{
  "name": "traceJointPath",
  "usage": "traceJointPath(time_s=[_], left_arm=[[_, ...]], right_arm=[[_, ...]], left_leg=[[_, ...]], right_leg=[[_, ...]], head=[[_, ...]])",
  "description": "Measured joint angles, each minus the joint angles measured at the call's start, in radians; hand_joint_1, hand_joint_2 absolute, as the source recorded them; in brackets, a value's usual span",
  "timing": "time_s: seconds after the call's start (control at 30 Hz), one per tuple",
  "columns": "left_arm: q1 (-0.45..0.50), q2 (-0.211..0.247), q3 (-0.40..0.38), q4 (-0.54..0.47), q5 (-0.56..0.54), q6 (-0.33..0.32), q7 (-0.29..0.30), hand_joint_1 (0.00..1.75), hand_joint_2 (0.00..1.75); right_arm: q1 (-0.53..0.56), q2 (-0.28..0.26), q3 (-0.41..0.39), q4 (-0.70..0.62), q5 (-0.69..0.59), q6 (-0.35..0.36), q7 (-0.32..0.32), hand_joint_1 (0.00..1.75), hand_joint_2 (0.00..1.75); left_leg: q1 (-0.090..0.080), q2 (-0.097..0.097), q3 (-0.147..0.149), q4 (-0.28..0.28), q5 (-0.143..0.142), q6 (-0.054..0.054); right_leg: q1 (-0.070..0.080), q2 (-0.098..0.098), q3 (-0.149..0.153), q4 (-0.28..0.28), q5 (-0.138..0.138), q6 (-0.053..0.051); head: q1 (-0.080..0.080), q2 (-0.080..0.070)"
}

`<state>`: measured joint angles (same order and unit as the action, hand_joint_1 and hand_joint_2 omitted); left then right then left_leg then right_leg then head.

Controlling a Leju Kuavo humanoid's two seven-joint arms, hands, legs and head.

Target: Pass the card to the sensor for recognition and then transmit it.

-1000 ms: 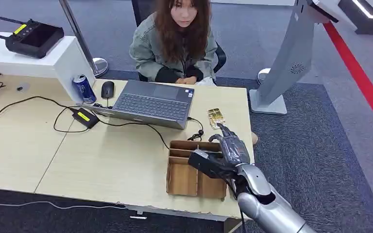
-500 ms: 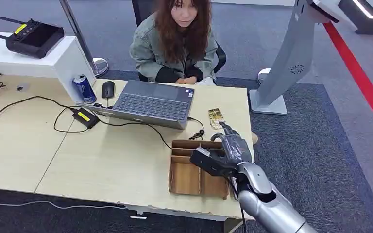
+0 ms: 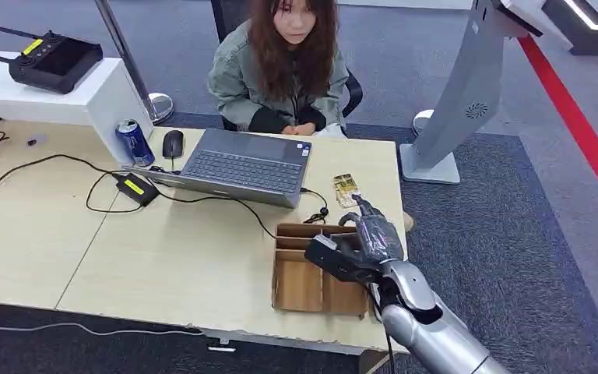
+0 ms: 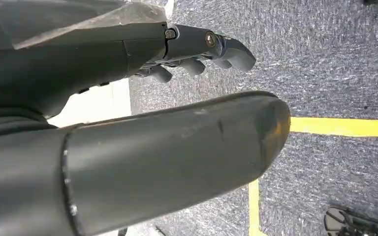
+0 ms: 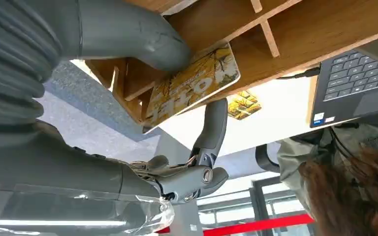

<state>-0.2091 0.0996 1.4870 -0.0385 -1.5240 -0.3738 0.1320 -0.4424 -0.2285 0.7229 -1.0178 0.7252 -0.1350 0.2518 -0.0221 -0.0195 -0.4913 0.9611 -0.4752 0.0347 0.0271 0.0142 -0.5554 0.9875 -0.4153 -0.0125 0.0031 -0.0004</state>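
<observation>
In the right wrist view my right hand pinches a yellow patterned card between its thick thumb and a dark finger, close over a divided wooden tray. In the head view that right hand hovers over the tray at the desk's near right corner. A second yellow patterned card lies flat on the desk just beyond the tray, beside the laptop. My left hand hangs over grey carpet, fingers apart and holding nothing.
A person sits behind the desk at an open laptop. Cables, a power brick, a mouse and a can lie to the left. A grey stand rises off the desk's right end.
My right hand has crept slightly to the right over the tray, and the tray sits a little further right than before. The person and the laptop have not moved.
</observation>
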Motion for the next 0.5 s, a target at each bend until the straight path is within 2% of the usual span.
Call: traceJointPath(time_s=[0.03, 0.1, 0.17, 0.27, 0.37, 0.5], left_arm=[[0.0, 0.0, 0.0, 0.0, 0.0, 0.0, 0.0, 0.0, 0.0], [0.0, 0.0, 0.0, 0.0, 0.0, 0.0, 0.0, 0.0, 0.0], [0.0, 0.0, 0.0, 0.0, 0.0, 0.0, 0.0, 0.0, 0.0], [0.0, 0.0, -0.003, 0.0, 0.0, 0.0, 0.0, 0.0, 0.0], [0.0, 0.0, -0.01, 0.0, 0.0, 0.0, -0.001, 0.0, 0.0], [0.0, 0.0, -0.018, 0.0, 0.0, 0.0, -0.001, 0.0, 0.0]], right_arm=[[0.0, 0.0, 0.0, 0.0, -0.001, 0.0, 0.0, 1.4, 1.75], [-0.001, 0.001, 0.0, 0.0, -0.003, -0.002, 0.0, 1.26, 1.75], [-0.003, 0.002, -0.002, 0.002, -0.005, -0.005, -0.001, 0.98, 1.75], [-0.004, 0.002, -0.003, 0.005, -0.006, -0.011, -0.006, 0.82, 1.75], [-0.009, 0.003, -0.006, 0.01, -0.007, -0.019, -0.013, 0.75, 1.75], [-0.016, 0.006, -0.007, 0.018, -0.008, -0.024, -0.016, 0.75, 1.75]], left_leg=[[0.0, 0.0, 0.0, 0.0, 0.0, 0.0], [0.0, 0.0, 0.0, 0.0, 0.0, 0.0], [0.0, 0.0, 0.0, 0.0, 0.0, 0.0], [0.0, 0.0, 0.0, 0.0, 0.0, 0.0], [0.0, 0.0, 0.0, 0.0, 0.0, 0.0], [0.0, 0.0, 0.0, 0.0, 0.0, 0.0]], right_leg=[[0.0, 0.0, 0.0, 0.0, 0.0, 0.0], [0.0, 0.0, 0.0, 0.0, 0.0, 0.0], [0.0, 0.0, 0.0, 0.0, 0.0, 0.0], [0.0, 0.0, 0.0, 0.0, 0.0, 0.0], [0.0, 0.0, 0.0, 0.0, 0.0, 0.0], [0.0, 0.0, 0.0, 0.0, 0.0, 0.0]], head=[[0.0, 0.0], [0.0, 0.0], [0.0, 0.0], [0.0, 0.0], [0.0, 0.0], [0.0, 0.0]])
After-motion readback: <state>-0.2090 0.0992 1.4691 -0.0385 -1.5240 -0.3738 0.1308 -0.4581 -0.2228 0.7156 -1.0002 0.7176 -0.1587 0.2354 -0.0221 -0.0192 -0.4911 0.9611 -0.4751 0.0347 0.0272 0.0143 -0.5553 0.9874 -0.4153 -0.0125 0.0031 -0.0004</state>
